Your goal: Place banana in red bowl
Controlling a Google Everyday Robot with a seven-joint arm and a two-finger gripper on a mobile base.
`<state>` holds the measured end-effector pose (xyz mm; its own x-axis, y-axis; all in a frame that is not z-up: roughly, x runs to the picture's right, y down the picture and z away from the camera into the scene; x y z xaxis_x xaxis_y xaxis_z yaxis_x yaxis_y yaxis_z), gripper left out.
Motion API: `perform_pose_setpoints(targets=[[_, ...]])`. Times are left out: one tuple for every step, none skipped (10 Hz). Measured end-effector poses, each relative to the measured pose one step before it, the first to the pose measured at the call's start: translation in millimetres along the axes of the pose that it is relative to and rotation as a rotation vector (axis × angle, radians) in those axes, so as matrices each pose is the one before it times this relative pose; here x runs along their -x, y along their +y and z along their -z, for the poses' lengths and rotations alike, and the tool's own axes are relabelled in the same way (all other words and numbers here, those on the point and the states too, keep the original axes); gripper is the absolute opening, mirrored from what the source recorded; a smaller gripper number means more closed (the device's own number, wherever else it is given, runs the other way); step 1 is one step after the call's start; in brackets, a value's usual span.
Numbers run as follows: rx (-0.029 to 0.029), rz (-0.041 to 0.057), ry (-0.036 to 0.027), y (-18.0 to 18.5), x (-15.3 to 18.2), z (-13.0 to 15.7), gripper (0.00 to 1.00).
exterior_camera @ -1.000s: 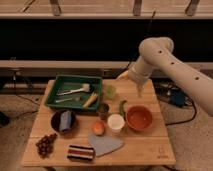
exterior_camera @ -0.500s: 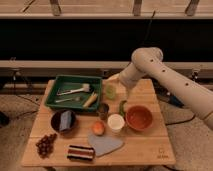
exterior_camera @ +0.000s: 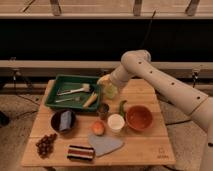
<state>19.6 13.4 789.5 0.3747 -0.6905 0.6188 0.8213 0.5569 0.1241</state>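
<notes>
The banana (exterior_camera: 90, 100) is a small pale yellow fruit lying in the right end of the green tray (exterior_camera: 60, 104), beside some utensils. The red bowl (exterior_camera: 139, 118) stands on the right part of the wooden table, with nothing visible in it. My gripper (exterior_camera: 104, 80) hangs at the end of the white arm, over the tray's right far corner. It is up and to the right of the banana and apart from it. The bowl is well to the gripper's lower right.
A pale green cup (exterior_camera: 111, 91) stands just below the gripper. A dark green pepper (exterior_camera: 122, 107), a small metal cup (exterior_camera: 103, 110), a white cup (exterior_camera: 116, 123) and an orange fruit (exterior_camera: 98, 128) sit between tray and bowl. A dark bowl (exterior_camera: 63, 121), grapes (exterior_camera: 45, 144), a striped block (exterior_camera: 80, 153) and a grey cloth (exterior_camera: 105, 144) are in front.
The arm has swung left and down, carrying the gripper from above the table's middle right to the tray's right end. The objects have not moved.
</notes>
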Motion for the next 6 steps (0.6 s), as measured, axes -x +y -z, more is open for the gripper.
perform_pose_setpoints(targets=[[-0.01422,0.02562,-0.00141,-8.95,3.15,-9.88,0.8],[-0.01637,0.0205,-0.00044,-6.43,2.31,-7.0,0.8],[-0.00954,0.01322,0.00001,-2.85,0.66,-4.59,0.8],[-0.01079,0.01488,0.00198,-2.42,-0.8,-5.32,0.8],[-0.00495,0.01502,-0.0001,-4.38,-0.62,-5.87,0.8],[-0.00066,0.01014,-0.00175,-3.8,-0.96,-3.7,0.8]])
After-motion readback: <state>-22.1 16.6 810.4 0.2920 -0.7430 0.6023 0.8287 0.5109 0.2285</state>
